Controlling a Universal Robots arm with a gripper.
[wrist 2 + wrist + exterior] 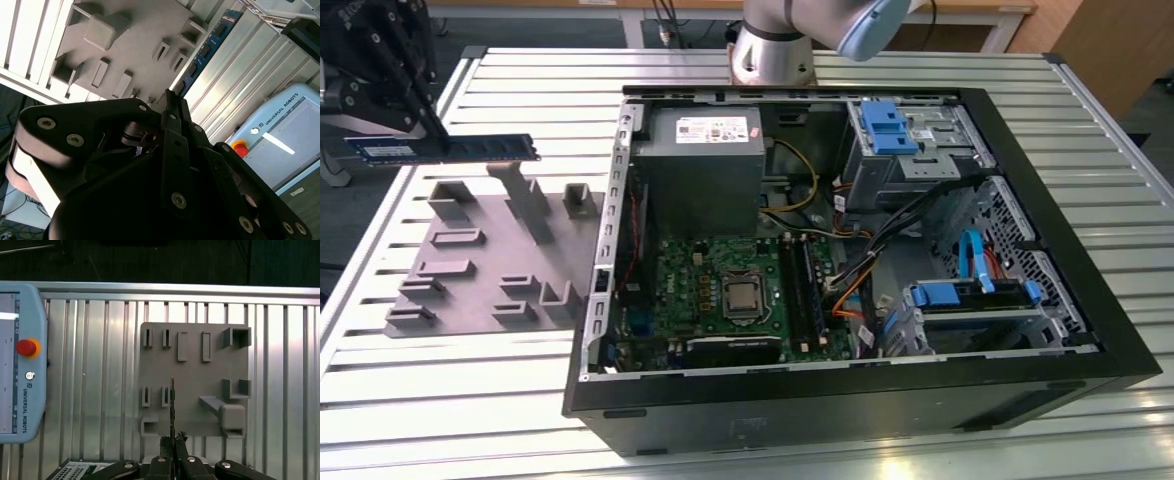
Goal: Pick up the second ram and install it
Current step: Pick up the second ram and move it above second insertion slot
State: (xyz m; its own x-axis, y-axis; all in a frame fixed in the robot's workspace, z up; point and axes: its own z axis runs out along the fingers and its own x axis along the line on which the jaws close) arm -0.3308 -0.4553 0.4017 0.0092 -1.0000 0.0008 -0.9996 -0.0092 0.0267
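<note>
At ten o'clock in the exterior view, the black two-fingered gripper (435, 138) is clamped tight on the second ram (494, 148), a slim dark-blue circuit-board stick. It holds the stick level and on edge (seemingly the attitude a slot would want), in open air above the grey plastic holder tray (480, 255) with upright blocks. Nothing crowds the stick. From centre towards three o'clock, the open black metal computer case (854, 400) bares its green motherboard (707, 270). Its long black slots (798, 290) lie hemmed between processor socket and cables, which looks like tight room.

second ram (454, 148) | dark-blue stick | level, on edge — held aloft
</note>
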